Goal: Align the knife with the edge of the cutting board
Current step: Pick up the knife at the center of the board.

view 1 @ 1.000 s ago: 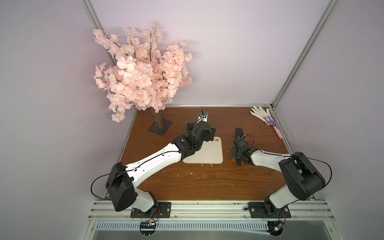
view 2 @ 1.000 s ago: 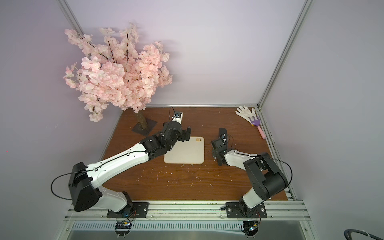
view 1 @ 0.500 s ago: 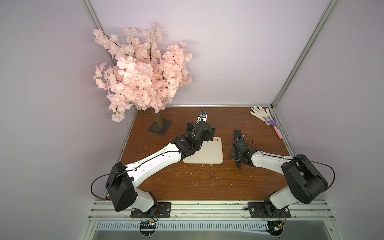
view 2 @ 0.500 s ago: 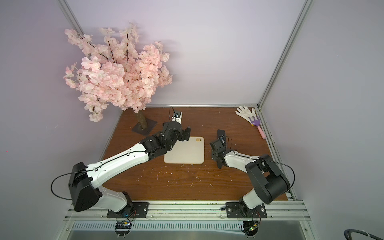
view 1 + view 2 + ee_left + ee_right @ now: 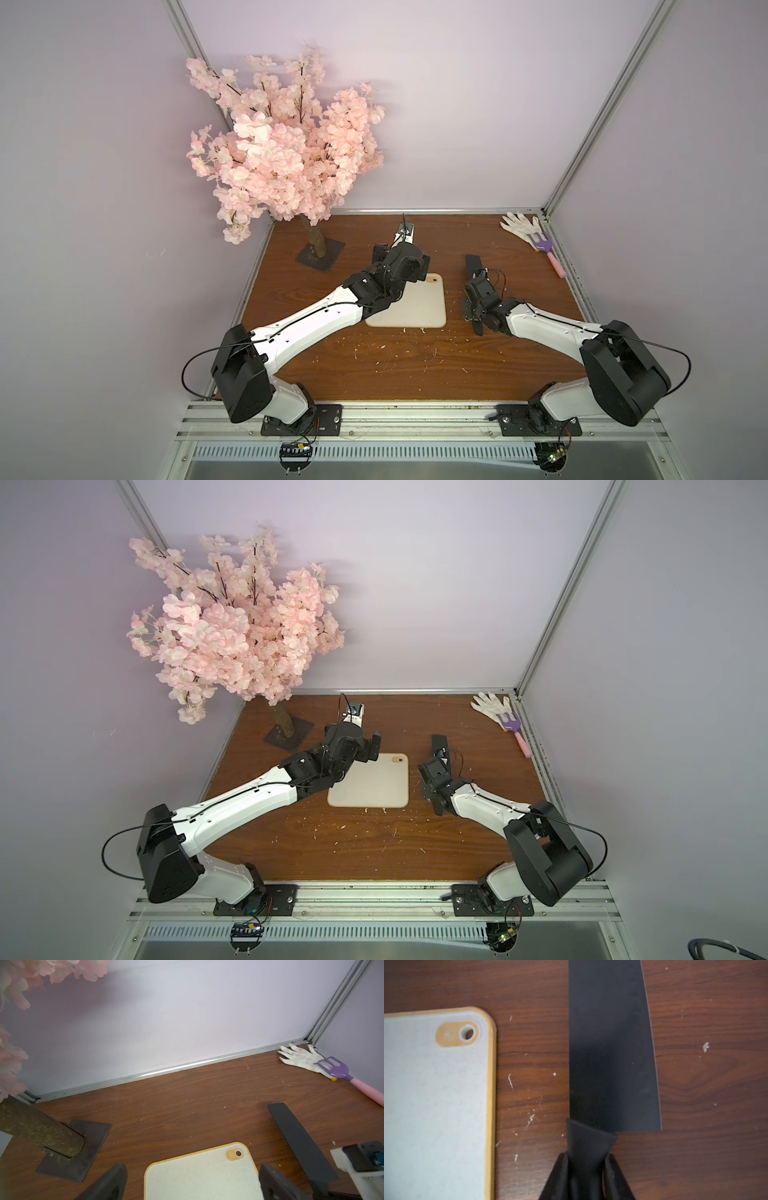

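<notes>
The step in hand looks like bringing the knife (image 5: 610, 1053) up to the board. The right claw (image 5: 588, 1157) is clamped on the slim black handle just behind the blade. The knife sits at 3 o'clock of the cutting board (image 5: 436, 1105), its blade pointing toward 12 o'clock and reaching a little past the board's far edge. Its straight back runs roughly parallel with the board's near side, but a strip of bare tabletop (image 5: 374, 374) separates them. Whether the blade rests on the wood or hangs just above it cannot be told.

The next move probably calls for a short slide toward 9 o'clock, keeping the blade's heading, until the back meets the rim, and perhaps a small pull toward 6 o'clock.

The left claw (image 5: 193, 1169) hovers with its jaws apart and empty over the board's 11 o'clock corner, clear of the knife's path. The blossom tree (image 5: 282, 158) stands at 10 o'clock. A white glove (image 5: 521, 226) and toy rake (image 5: 544, 249) lie at 1 o'clock, overlapping. Only pale crumbs lie in the gap.
</notes>
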`<action>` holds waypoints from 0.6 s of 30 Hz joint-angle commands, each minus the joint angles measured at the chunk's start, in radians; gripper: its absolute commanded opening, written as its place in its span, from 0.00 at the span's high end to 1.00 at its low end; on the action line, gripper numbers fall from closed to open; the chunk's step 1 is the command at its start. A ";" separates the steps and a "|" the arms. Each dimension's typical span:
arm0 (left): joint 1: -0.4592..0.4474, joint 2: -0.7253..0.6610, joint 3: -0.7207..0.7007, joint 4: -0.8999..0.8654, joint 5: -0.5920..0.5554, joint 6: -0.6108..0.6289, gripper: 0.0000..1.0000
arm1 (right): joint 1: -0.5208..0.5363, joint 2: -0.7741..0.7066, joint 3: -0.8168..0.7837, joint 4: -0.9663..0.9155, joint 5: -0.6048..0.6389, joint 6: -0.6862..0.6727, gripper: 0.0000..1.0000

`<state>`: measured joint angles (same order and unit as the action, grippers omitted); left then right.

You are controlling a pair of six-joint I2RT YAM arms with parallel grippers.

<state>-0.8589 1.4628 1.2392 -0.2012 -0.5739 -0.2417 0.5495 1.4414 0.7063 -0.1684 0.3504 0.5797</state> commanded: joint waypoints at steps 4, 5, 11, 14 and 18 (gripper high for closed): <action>-0.005 -0.016 -0.012 0.004 -0.025 0.009 0.00 | 0.027 -0.024 0.047 0.014 0.034 -0.020 1.00; -0.006 -0.017 -0.012 0.005 -0.027 0.009 0.00 | 0.031 -0.023 0.056 0.008 0.038 -0.019 1.00; -0.006 -0.015 -0.015 0.009 -0.036 0.011 0.00 | 0.064 -0.006 0.104 -0.039 0.060 0.013 1.00; -0.005 -0.012 -0.014 0.007 -0.038 0.011 0.00 | 0.094 0.012 0.118 -0.045 0.077 0.047 1.00; -0.006 -0.013 -0.015 0.006 -0.041 0.012 0.00 | 0.146 0.043 0.140 -0.051 0.116 0.091 1.00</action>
<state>-0.8589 1.4628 1.2392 -0.2008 -0.5926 -0.2413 0.6659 1.4738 0.8066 -0.2199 0.3927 0.6228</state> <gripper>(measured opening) 0.998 0.286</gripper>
